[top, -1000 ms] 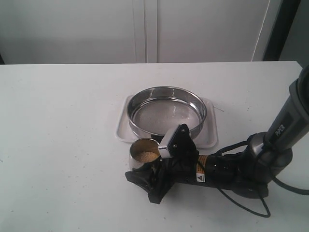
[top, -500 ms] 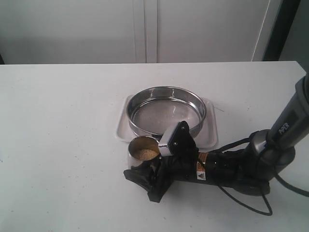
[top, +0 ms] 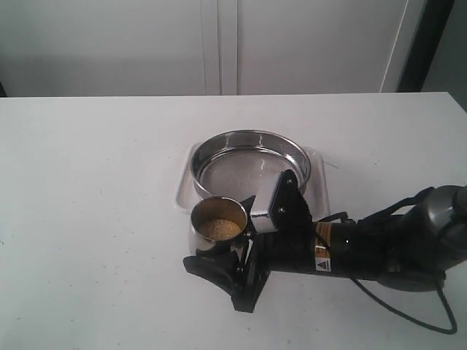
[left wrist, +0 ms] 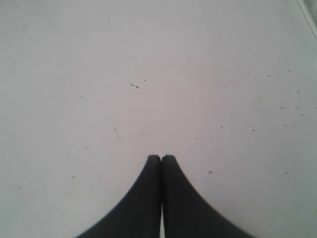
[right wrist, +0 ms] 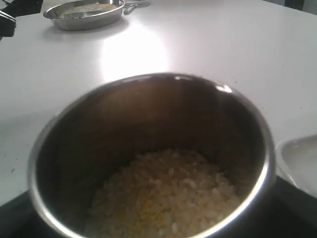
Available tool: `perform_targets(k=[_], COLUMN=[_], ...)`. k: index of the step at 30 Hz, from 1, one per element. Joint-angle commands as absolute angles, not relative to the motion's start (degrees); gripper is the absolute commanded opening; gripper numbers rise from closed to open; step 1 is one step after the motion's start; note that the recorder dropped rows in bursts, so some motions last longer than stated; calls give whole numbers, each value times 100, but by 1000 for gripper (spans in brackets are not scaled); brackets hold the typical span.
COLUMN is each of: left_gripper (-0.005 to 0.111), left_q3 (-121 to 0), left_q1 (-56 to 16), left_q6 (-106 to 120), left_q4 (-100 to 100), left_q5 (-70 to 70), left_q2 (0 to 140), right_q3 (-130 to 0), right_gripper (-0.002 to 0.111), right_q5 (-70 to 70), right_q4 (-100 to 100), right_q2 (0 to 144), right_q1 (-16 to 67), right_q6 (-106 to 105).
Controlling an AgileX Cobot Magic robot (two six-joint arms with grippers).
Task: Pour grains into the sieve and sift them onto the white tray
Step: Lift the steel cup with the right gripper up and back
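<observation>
While the right hand [top: 228, 257] clamps the cup [top: 217, 219] with the grains [top: 221, 229] all inside, just in front of the sieve [top: 248, 142] resting on the tray [top: 185, 191], nothing looks poured or sifted yet, and the left hand [left wrist: 161, 158] hangs pinched together, holding nothing, over the desk [left wrist: 148, 74].

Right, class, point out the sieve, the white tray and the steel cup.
sieve [top: 241, 171]: exterior view, on its mesh bottom.
white tray [top: 184, 193]: exterior view, on its left rim.
steel cup [right wrist: 148, 119]: right wrist view, on its inner wall.
</observation>
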State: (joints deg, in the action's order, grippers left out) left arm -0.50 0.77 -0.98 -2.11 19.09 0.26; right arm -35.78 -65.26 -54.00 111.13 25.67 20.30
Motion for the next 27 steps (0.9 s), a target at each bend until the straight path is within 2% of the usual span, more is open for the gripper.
perform_targets(k=[1, 6, 13, 20, 27], left_gripper=[0, 0, 0, 0, 0], left_q3=[0, 0, 0, 0, 0], left_q1=[100, 100, 100, 100, 100], left_q6=[-108, -108, -108, -108, -108], left_q4=[-244, -244, -244, -244, -244], left_q5=[1927, 1927, 1927, 1927, 1927], left_q2=[0, 0, 0, 0, 0], right_q3=[-3375, -3315, -3315, -3315, -3325], right_gripper=[0, 0, 0, 0, 0], right_q5=[-6624, -5524, -4736, -4332, -3175], right_q4=[-5471, -5777, -6280, -6286, -6260], right_q2=[10528, 9621, 8504, 7991, 7688], right_q1=[2580, 2580, 2580, 2567, 2567], right_q6=[2374, 3514, 4904, 5471, 5835])
